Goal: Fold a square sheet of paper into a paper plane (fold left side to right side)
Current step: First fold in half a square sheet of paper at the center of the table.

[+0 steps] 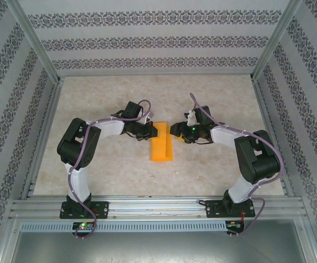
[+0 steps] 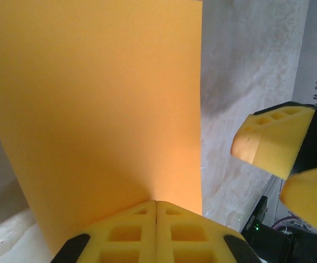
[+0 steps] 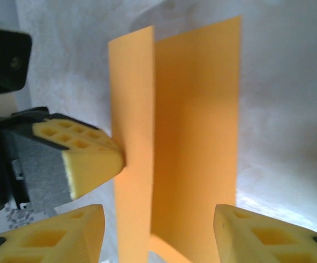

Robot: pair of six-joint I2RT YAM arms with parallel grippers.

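The square sheet of paper (image 1: 161, 143) is orange and lies mid-table, folded over into a narrow rectangle with one flap raised. No paper plane outline is in view. My left gripper (image 1: 149, 131) is shut on the sheet's left flap (image 2: 92, 109), its yellow pads (image 2: 136, 230) pressed together at the paper's edge. My right gripper (image 1: 174, 130) stands open at the sheet's right side. In the right wrist view its fingers (image 3: 54, 235) straddle the two standing layers of paper (image 3: 196, 137), not gripping them. The left gripper's pad (image 3: 87, 159) touches the thinner flap there.
The pale marbled tabletop (image 1: 109, 175) stretches around the sheet. Patterned walls (image 1: 158, 41) close in the back and both sides. An aluminium rail (image 1: 158, 207) carries both arm bases at the near edge.
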